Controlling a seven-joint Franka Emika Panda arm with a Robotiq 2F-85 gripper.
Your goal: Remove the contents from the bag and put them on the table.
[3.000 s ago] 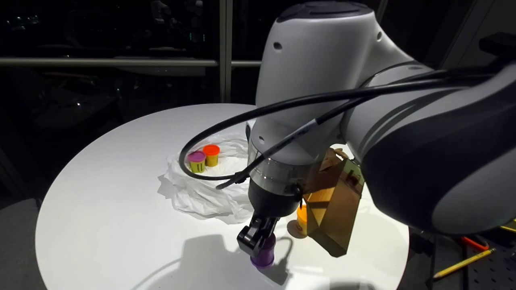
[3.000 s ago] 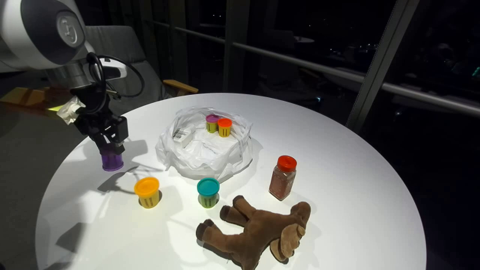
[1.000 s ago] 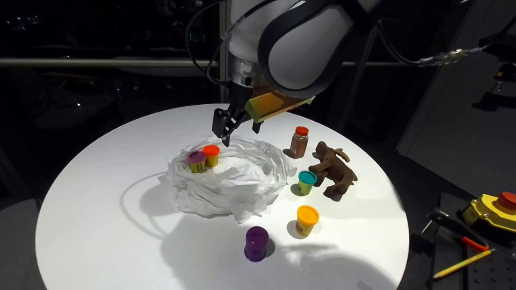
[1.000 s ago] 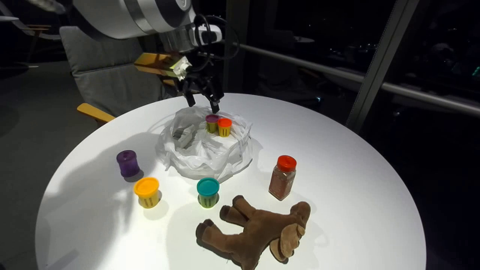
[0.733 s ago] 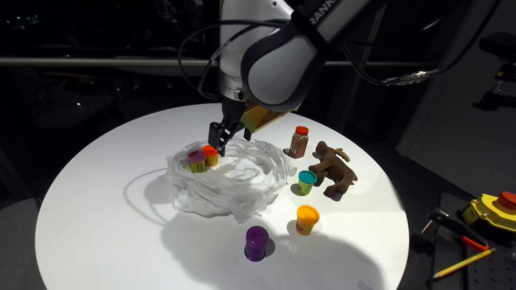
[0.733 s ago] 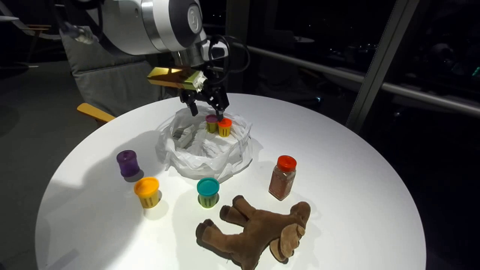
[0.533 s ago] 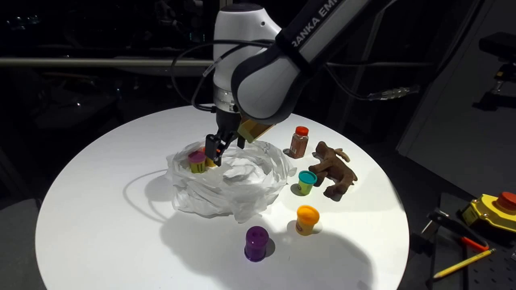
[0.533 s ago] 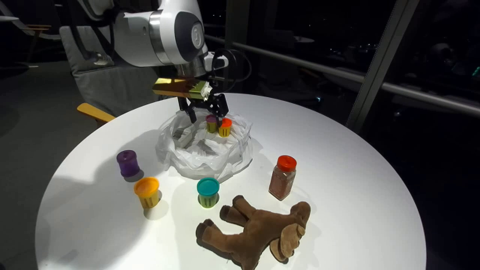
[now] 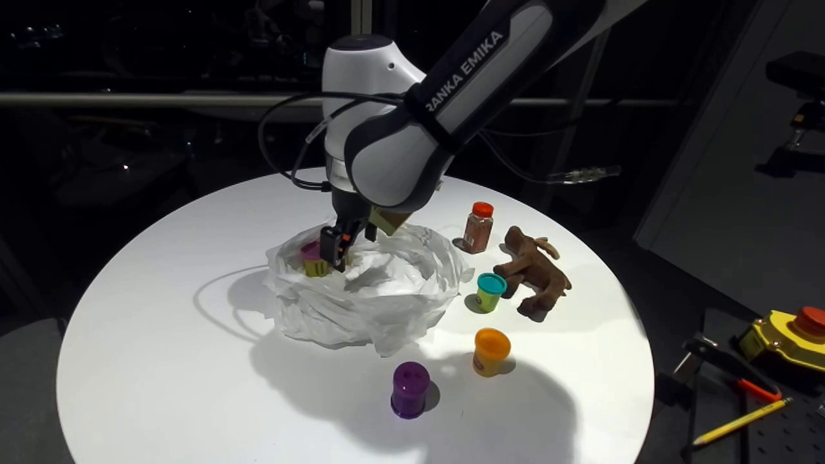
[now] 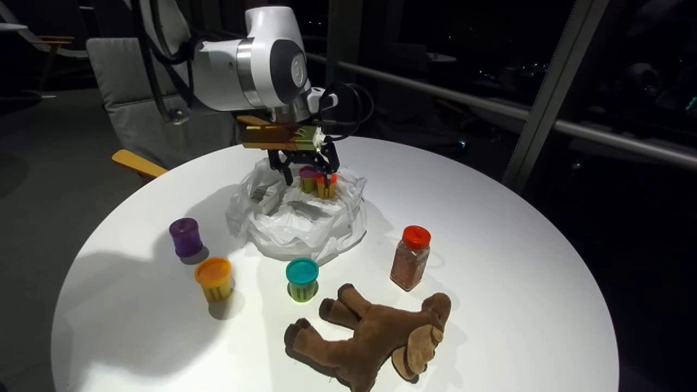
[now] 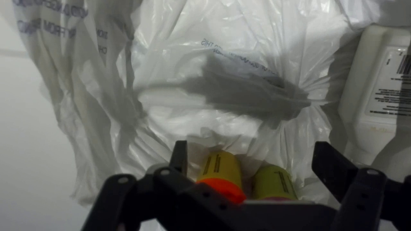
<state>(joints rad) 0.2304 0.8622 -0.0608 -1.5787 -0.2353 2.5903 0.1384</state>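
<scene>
In an exterior view, the purple cup (image 10: 186,239) stands left of the white bag (image 10: 297,242), the orange-lidded cup (image 10: 214,283) front-left. In the bag, the wrist view makes out print on a white container (image 11: 366,106). Over the bag the gripper (image 11: 250,157) stands wide; from the wrist, the bag's red-lidded cup (image 11: 222,168) and purple-lidded cup (image 11: 273,183) show between its jaws. On the desk (image 10: 506,234), the teal-lidded cup (image 10: 302,280) stands before the bag, the toy animal (image 10: 375,337) lies front-right, the red-capped bottle (image 10: 411,261) right. Only an exterior view shows a yellow box (image 9: 789,348), well right of the bag.
</scene>
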